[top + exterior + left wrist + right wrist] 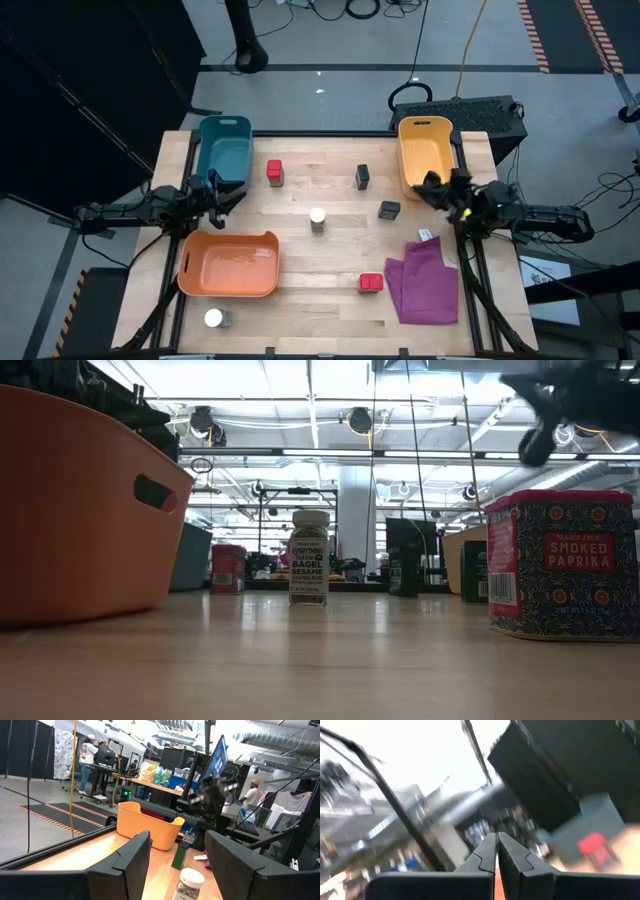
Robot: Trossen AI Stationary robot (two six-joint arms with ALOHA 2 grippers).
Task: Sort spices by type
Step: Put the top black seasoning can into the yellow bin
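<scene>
Wooden table (330, 300) sitting in busy workshop, all six spices loose, none binned.

Left gripper (222, 195) hovering near left edge beside teal bin (225, 148), fingers parted, empty. Right gripper (432, 190) by yellow bin (425, 150), fingers closed, empty.

Risk, judging: sideways reach toppling clear jar (309, 557) standing mid-table.

Jar label reading "BAGEL SESAME"; red tin (560, 563), near front edge, reading "TRADER JOE'S SMOKED PAPRIKA".

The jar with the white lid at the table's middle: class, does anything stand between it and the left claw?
Nothing visible does. The left claw hangs open by the teal bin, and bare table lies between it and the jar.
</scene>
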